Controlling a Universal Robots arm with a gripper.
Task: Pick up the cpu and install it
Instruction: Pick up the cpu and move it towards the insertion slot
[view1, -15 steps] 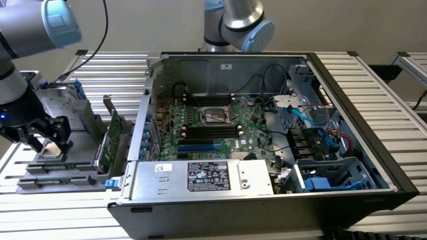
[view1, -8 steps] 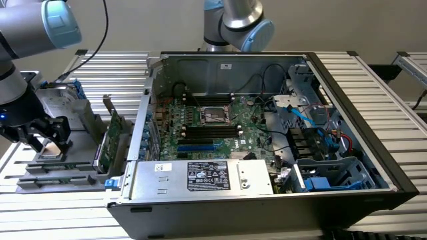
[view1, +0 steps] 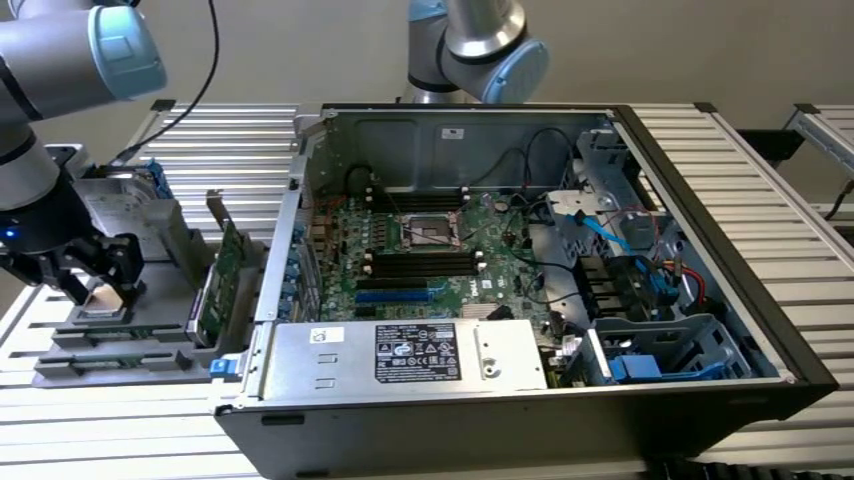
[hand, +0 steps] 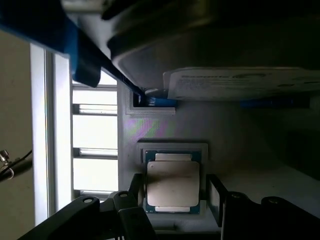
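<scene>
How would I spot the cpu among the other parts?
At the exterior view's left, beside the open computer case, stands a grey parts holder. The cpu lies flat in its recess, between the fingers of the open gripper. It is the small silvery square, far smaller than the labelled hard drive nearby.

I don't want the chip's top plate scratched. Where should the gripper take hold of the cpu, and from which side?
Best take the cpu by two opposite thin edges, coming straight down from above. It lies flat, metal plate up, in a square recess of the grey tray, so only its rim is free. The open gripper has its fingers either side of it.
</scene>
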